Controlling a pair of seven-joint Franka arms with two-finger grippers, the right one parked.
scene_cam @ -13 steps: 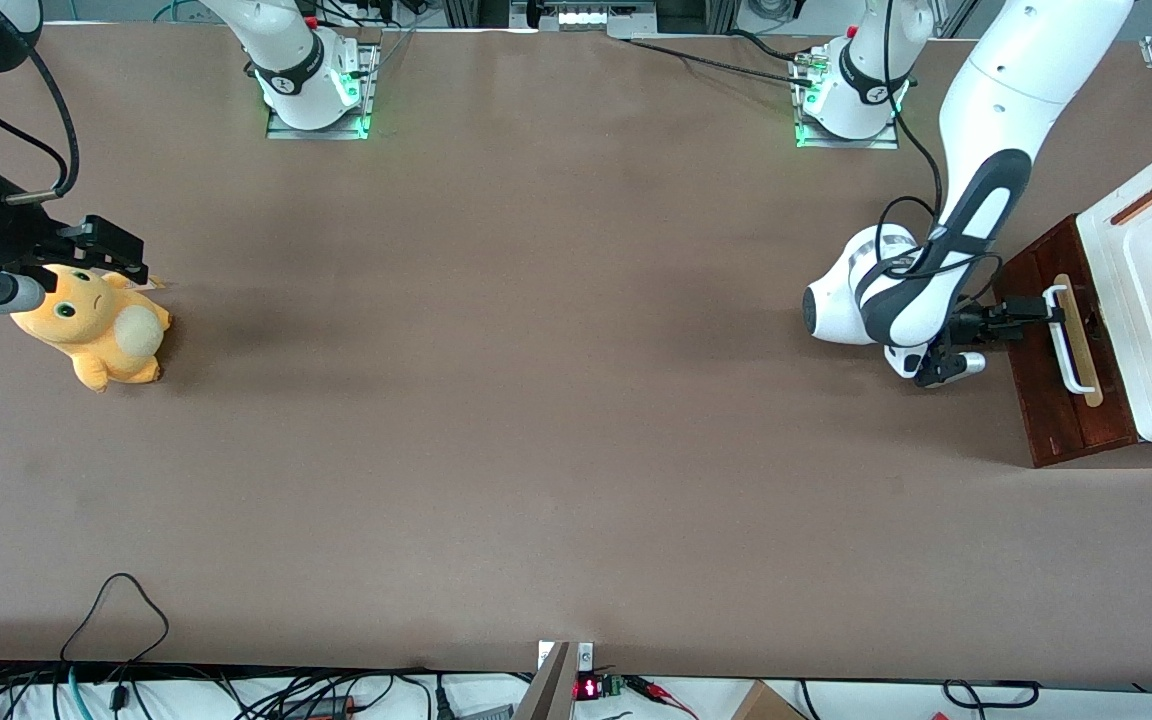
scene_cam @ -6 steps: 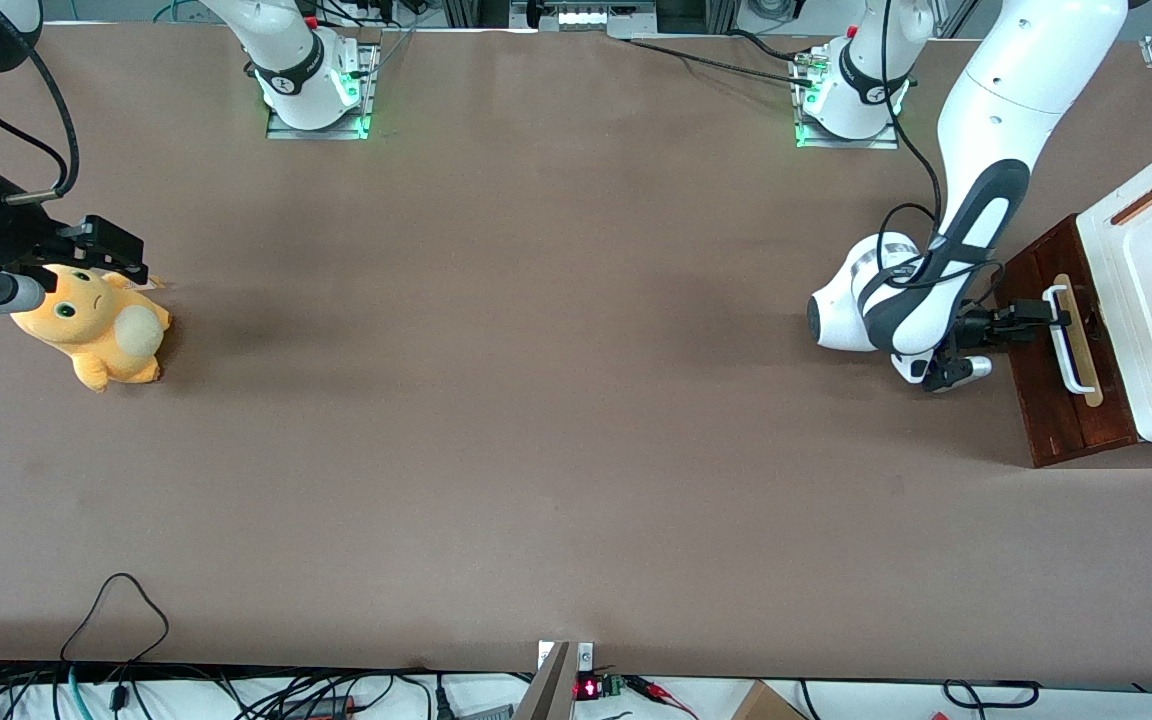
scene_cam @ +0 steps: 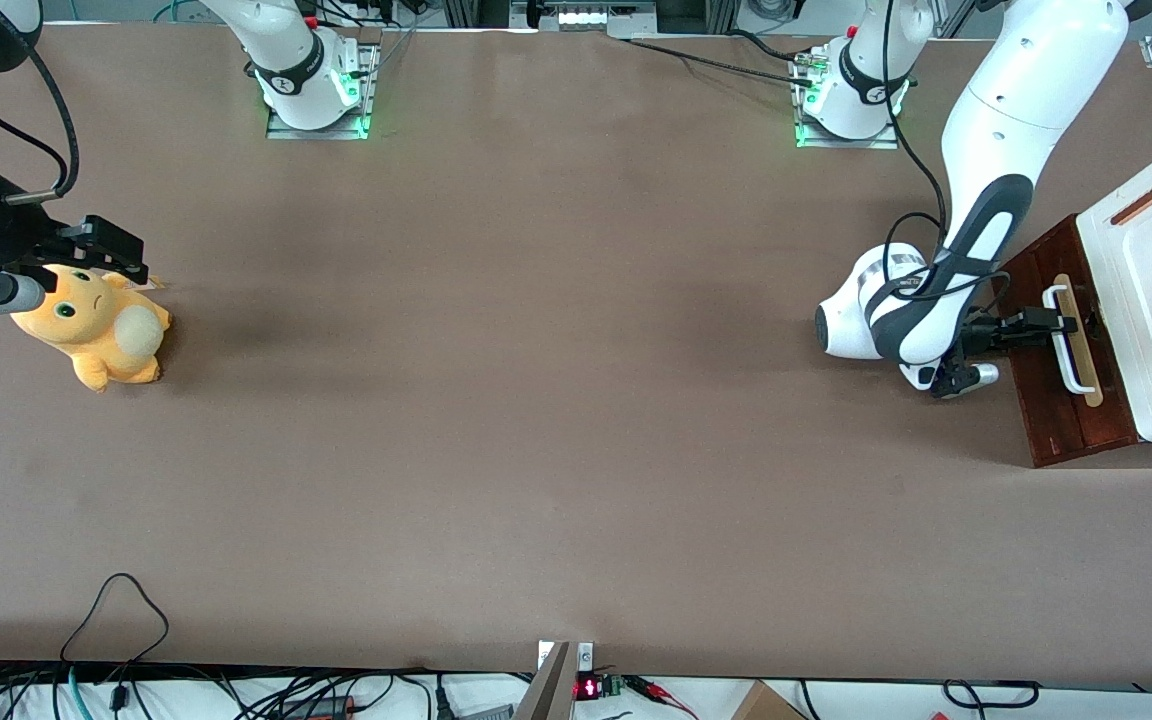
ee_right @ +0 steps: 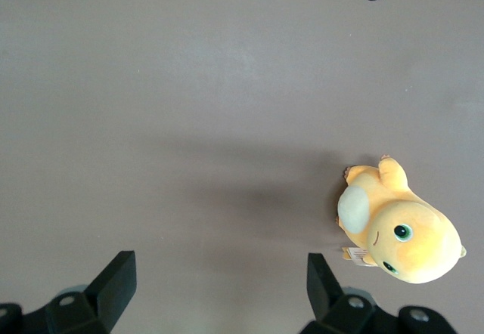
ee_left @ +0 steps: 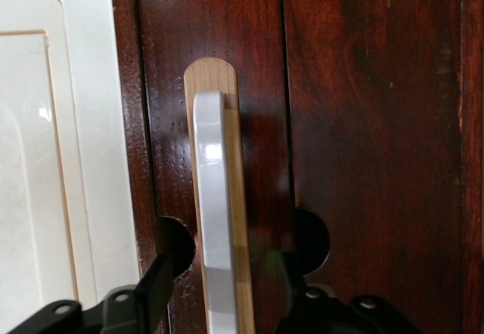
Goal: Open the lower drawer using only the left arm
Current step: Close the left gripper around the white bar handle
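Clearly the black pincer (ee_left: 219,304) stood open astride the white bar handle (ee_left: 214,213) of the stiff, dark red-brown wooden lower drawer (scene_cam: 1061,400); that smooth bar looked best to hold.

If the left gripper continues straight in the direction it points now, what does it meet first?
Probably the white bar handle: the left gripper is open with a finger on each side of it, so the lower drawer front comes next. Depth is unclear.

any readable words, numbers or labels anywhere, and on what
None can be read.
Red display at the table edge nearest the front camera: lit, too small to read.
Tag on the plush toy: too small to read.
Lower drawer, its handle, and the hand at it: no text.
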